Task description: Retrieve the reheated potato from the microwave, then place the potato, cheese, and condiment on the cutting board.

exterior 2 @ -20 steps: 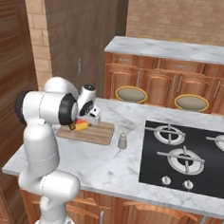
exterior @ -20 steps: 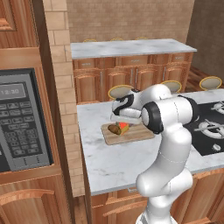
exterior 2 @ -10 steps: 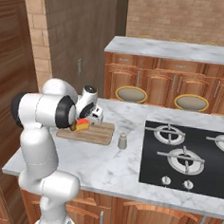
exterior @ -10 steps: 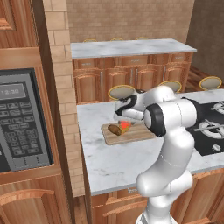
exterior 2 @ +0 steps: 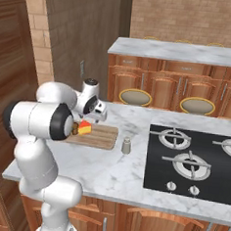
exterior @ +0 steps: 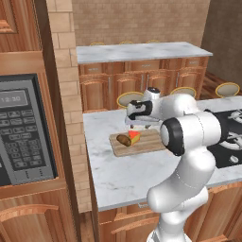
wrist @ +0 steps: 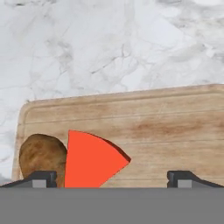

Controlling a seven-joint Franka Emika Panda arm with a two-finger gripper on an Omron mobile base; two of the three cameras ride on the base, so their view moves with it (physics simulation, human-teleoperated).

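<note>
The cutting board (exterior: 142, 142) lies on the marble island. On its left end the brown potato (exterior: 124, 140) rests against the orange-red cheese (exterior: 134, 137). My gripper (exterior: 135, 125) hovers just over them, open and holding nothing. In the hand view the cheese (wrist: 89, 159) sits between my spread fingertips (wrist: 42, 177), with the potato (wrist: 40, 155) beside it on the cutting board (wrist: 148, 122). From the right, the cheese (exterior 2: 84, 129) shows on the cutting board (exterior 2: 101, 136), and the condiment (exterior 2: 127, 145) stands on the counter just right of it. The microwave (exterior: 26, 132) is closed.
A black gas hob (exterior 2: 194, 163) takes up the island's right half. Round stools (exterior 2: 135, 97) stand behind the island, before a back counter (exterior 2: 181, 51). A brick column (exterior: 66, 75) separates the microwave wall from the island.
My hand has shifted slightly right above the board and its jaws have spread a little wider. Potato and cheese lie where they were.
</note>
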